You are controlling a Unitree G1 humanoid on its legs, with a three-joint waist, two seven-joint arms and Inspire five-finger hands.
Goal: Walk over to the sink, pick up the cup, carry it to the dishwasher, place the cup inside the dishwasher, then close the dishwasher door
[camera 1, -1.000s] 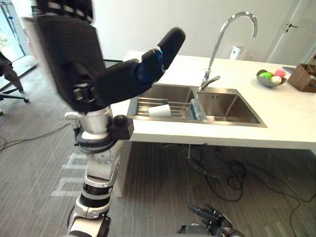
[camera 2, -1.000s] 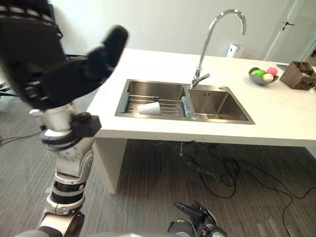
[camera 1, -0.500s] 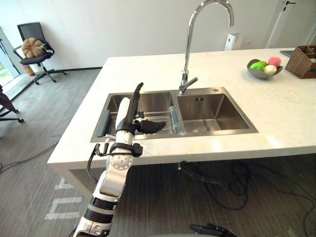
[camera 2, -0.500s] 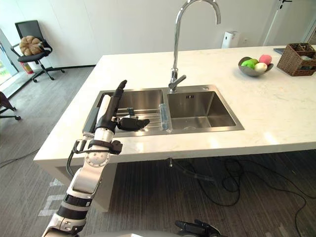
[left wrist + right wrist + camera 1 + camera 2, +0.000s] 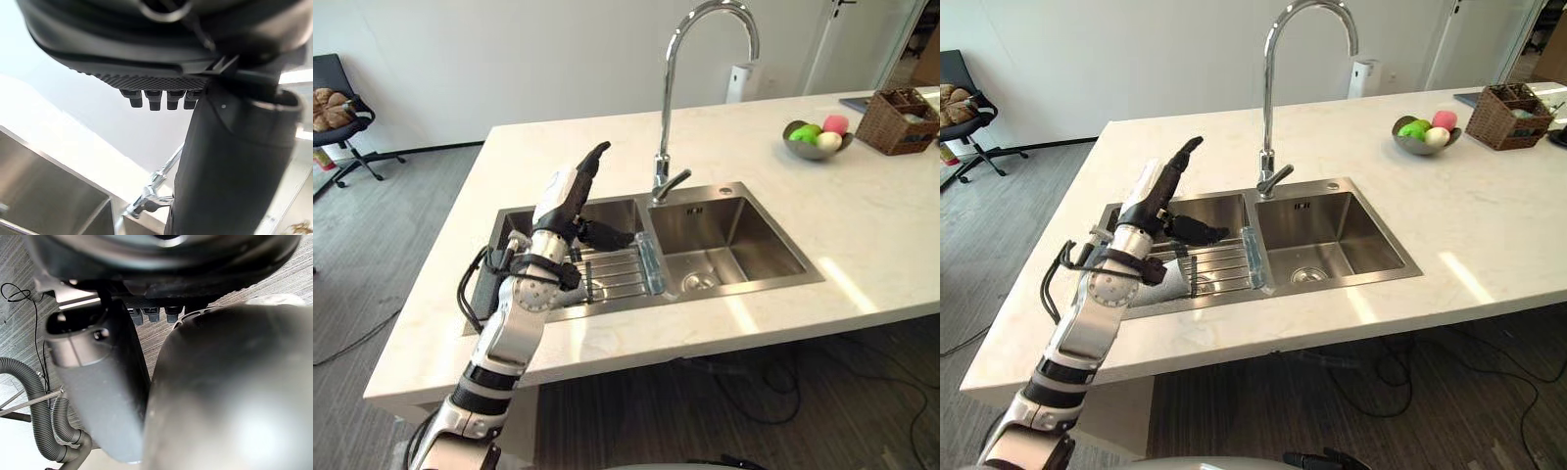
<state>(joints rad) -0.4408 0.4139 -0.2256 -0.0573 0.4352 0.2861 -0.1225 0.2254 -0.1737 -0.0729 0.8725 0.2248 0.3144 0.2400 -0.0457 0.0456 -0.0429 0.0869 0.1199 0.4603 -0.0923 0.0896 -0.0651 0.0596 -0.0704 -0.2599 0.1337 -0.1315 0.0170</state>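
Cup (image 5: pixel 1169 270): pale shape lying on the wire rack (image 5: pixel 619 270) in the sink's left basin, mostly hidden behind the left wrist, so can't confirm its orientation. Neither hand is touching it.

Left hand (image 5: pixel 565 202): raised above the sink's left basin, over the rack. Fingers straight and pointing up toward the back edge of the sink, thumb sticking out sideways toward the basin divider. Released, nothing in it. Left wrist view agrees: fingertips (image 5: pixel 156 101) in a straight row, thumb (image 5: pixel 230 166) out in front, faucet base and basin edge visible past them.

Right hand (image 5: pixel 98 396): down low, well below sink level. Its wrist view shows grey floor and corrugated grey hoses (image 5: pixel 54 428) past it. Fingers look relaxed, no object in the grip.

Sink (image 5: pixel 729 257): steel double basin set in a pale countertop (image 5: pixel 871 240). The right basin holds only its drain. A clear narrow item (image 5: pixel 652 266) sits along the divider.

Faucet (image 5: pixel 664 117): tall gooseneck at the sink's back edge, at the divider, spout arching over the right basin.

Right of the sink on the counter: metal bowl of fruit (image 5: pixel 815 140), then a wicker basket (image 5: pixel 899 120) further out.

Far to the left of the sink, on the floor: office chair (image 5: pixel 333 98).
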